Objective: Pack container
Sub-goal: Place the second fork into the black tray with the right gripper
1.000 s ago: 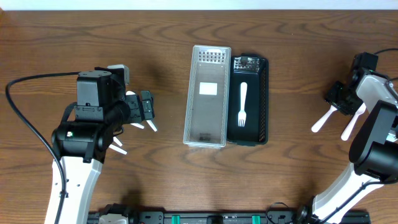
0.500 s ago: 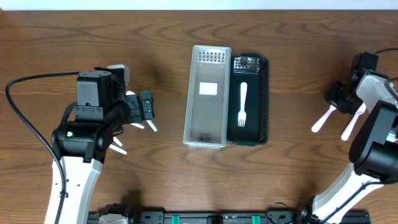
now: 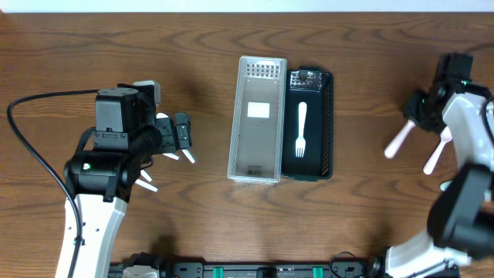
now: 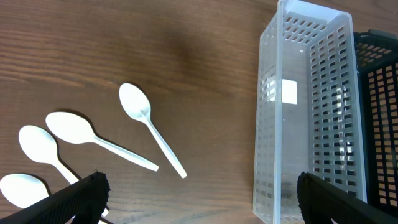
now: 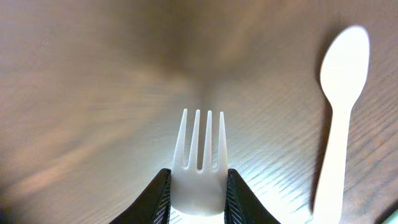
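Right gripper (image 5: 198, 190): jaws pressed in on a white plastic fork (image 5: 199, 158), pinching it just below the tines, one finger on each side. Tines point straight away from the wrist. From overhead the fork's long axis runs diagonally, from the gripper toward the near left. It sits at the far right of the scene, well apart from the containers. A single white spoon (image 5: 339, 106) lies just to its right, bowl away from the wrist. Wrist view is blurred, but the fork is clear of the surface. Left gripper (image 4: 199, 199): jaws spread wide, holding nothing, over the left side, with four white spoons (image 4: 93, 138) loose below it. Surface: brown wood-grain table (image 3: 370, 46). Centre: clear perforated basket (image 3: 235, 116), long axis far to near, showing only a white square at its bottom. Touching its right side, black perforated basket (image 3: 330, 123), holding a second white fork (image 3: 301, 130), tines toward the near end; a small item at the far end is unidentifiable.
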Controlling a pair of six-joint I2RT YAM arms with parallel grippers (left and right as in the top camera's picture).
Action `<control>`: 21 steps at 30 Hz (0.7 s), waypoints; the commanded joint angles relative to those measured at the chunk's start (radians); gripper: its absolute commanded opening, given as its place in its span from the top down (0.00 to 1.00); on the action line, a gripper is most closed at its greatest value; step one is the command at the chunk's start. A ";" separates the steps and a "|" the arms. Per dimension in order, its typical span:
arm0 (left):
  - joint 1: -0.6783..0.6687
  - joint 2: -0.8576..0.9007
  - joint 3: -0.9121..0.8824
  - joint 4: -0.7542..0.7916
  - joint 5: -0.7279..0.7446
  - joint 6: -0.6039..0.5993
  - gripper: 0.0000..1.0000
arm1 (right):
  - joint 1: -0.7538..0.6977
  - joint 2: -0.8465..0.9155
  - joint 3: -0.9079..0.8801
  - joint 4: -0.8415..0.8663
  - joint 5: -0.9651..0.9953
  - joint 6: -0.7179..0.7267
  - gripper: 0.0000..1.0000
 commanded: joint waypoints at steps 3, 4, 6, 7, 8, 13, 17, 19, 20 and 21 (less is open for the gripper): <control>0.004 0.003 0.024 -0.003 0.005 0.006 0.02 | 0.202 -0.240 0.011 -0.007 -0.005 0.047 0.98; 0.004 0.003 0.024 -0.003 0.005 0.006 0.02 | 0.244 -0.264 0.011 -0.007 -0.005 0.058 0.98; 0.004 0.003 0.024 -0.003 0.005 0.006 0.02 | 0.325 -0.285 0.011 -0.007 -0.004 0.074 0.98; 0.004 0.003 0.024 -0.003 0.005 0.006 0.02 | 0.356 -0.285 0.011 -0.006 -0.004 0.082 0.99; 0.004 0.003 0.024 -0.003 0.005 0.006 0.02 | 0.392 -0.281 0.011 -0.006 -0.004 0.096 0.99; 0.004 0.003 0.024 -0.003 0.005 0.006 0.02 | 0.518 -0.190 0.011 0.005 -0.003 0.119 0.99; 0.004 0.003 0.023 -0.003 0.005 0.006 0.02 | 0.564 -0.072 0.011 0.009 -0.003 0.127 0.97; 0.004 0.003 0.023 -0.003 0.005 0.006 0.02 | 0.574 -0.011 0.011 0.026 -0.011 0.124 0.85; 0.004 0.003 0.023 -0.003 0.005 0.006 0.02 | 0.575 0.016 0.011 0.035 -0.024 0.124 0.82; 0.004 0.003 0.023 -0.003 0.005 0.006 0.02 | 0.576 0.035 0.011 0.042 -0.042 0.123 0.80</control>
